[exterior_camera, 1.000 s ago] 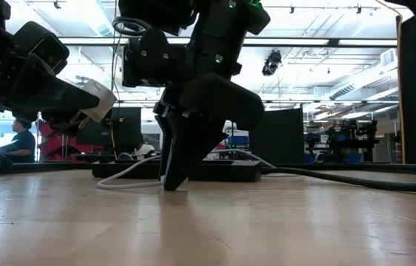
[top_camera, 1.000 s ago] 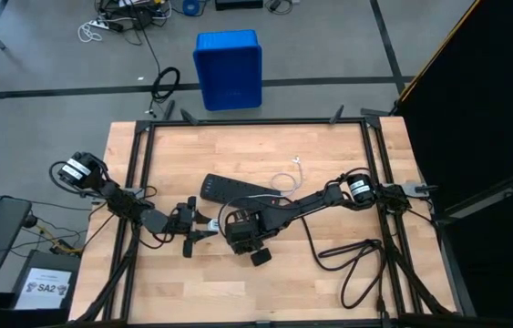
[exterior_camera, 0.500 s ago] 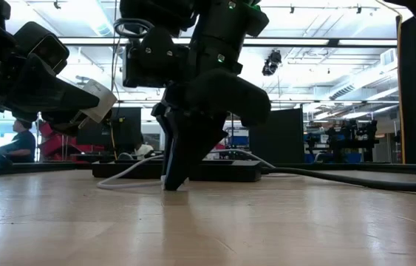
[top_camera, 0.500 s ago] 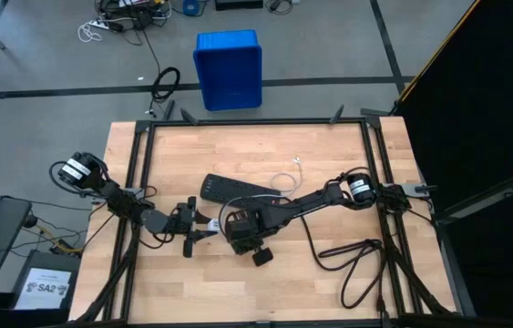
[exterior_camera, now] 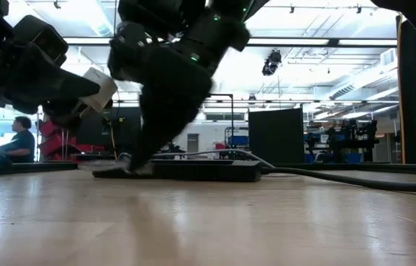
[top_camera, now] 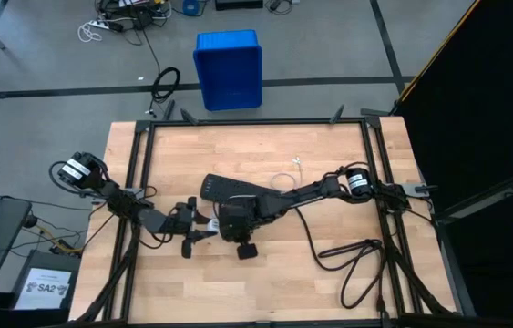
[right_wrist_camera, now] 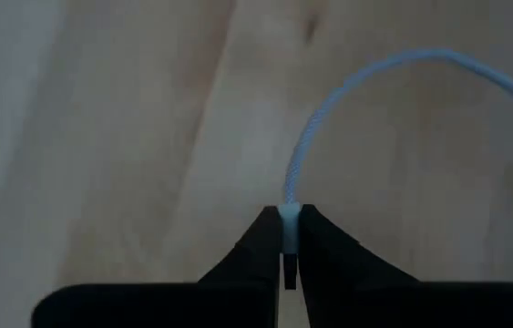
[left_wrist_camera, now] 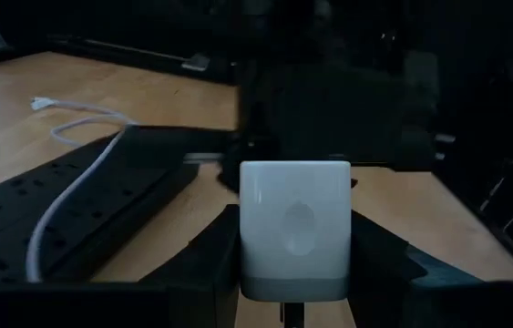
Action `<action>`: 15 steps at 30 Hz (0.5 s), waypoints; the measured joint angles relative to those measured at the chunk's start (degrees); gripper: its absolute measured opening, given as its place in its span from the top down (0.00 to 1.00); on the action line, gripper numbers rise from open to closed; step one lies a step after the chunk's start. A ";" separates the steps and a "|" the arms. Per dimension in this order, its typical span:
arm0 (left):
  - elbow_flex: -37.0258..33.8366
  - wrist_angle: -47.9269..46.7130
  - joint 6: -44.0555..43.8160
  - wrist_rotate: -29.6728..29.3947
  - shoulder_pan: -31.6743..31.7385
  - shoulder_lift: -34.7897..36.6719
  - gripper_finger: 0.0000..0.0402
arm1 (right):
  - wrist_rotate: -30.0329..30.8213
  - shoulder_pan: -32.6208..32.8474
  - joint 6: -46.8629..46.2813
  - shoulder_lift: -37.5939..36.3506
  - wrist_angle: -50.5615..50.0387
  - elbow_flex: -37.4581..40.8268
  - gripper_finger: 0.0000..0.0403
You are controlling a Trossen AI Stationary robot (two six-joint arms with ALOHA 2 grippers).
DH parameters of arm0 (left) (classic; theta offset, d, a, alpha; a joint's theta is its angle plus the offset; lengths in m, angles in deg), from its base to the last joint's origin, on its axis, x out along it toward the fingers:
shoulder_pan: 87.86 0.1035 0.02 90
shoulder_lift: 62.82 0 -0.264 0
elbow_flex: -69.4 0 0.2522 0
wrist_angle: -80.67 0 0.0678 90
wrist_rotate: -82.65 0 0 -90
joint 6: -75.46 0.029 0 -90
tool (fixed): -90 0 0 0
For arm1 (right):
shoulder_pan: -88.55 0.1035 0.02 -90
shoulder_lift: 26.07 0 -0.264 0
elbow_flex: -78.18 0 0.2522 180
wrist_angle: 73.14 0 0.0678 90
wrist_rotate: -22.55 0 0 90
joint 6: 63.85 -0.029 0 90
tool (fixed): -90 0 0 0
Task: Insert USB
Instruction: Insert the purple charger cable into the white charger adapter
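The USB, a thin white cable (top_camera: 283,178), curls on the wood beside the black power strip (top_camera: 229,189); in the left wrist view the cable (left_wrist_camera: 74,196) lies across the strip (left_wrist_camera: 19,237). My right gripper (right_wrist_camera: 290,239) reaches in from the table's right, shut on one end of the cable, just near of the strip (exterior_camera: 200,170). My left gripper (top_camera: 203,225), close to its left, holds a white charger block (left_wrist_camera: 294,228). My left gripper pinches the charger block by its two lower sides (left_wrist_camera: 251,273) between its fingers (left_wrist_camera: 192,264). The fingers lie level, coming from the table's left. The block sits upright, clear of the table. My right gripper pinches the cable's small plug end (right_wrist_camera: 290,216) between its two fingertips. The fingers slant down from the table's right. The cable (right_wrist_camera: 347,87) leaves the tips in a slack curve over the wood.
A thick black cord (top_camera: 356,260) loops on the table's near right. A dark frame (top_camera: 256,121) runs round the table's edges. A blue bin (top_camera: 229,68) stands on the floor beyond the far edge. People sit in the room behind (exterior_camera: 23,140).
My right gripper has swung toward the table's left, closer to my left gripper and the power strip, tipping and rolling as it went. The cable's end has gone along with its fingertips.
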 joint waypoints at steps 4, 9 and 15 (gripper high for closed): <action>0.00 2.33 1.47 0.60 -1.08 0.00 0.69 | -2.90 -1.53 -1.11 -0.04 1.50 0.13 1.00; -0.07 5.61 3.49 0.59 -2.20 0.30 0.69 | -4.43 -3.54 -2.94 -1.04 5.69 2.80 1.00; -0.07 6.78 5.94 0.38 -3.42 3.05 0.69 | -7.02 -5.86 -5.95 -4.94 16.40 10.46 1.00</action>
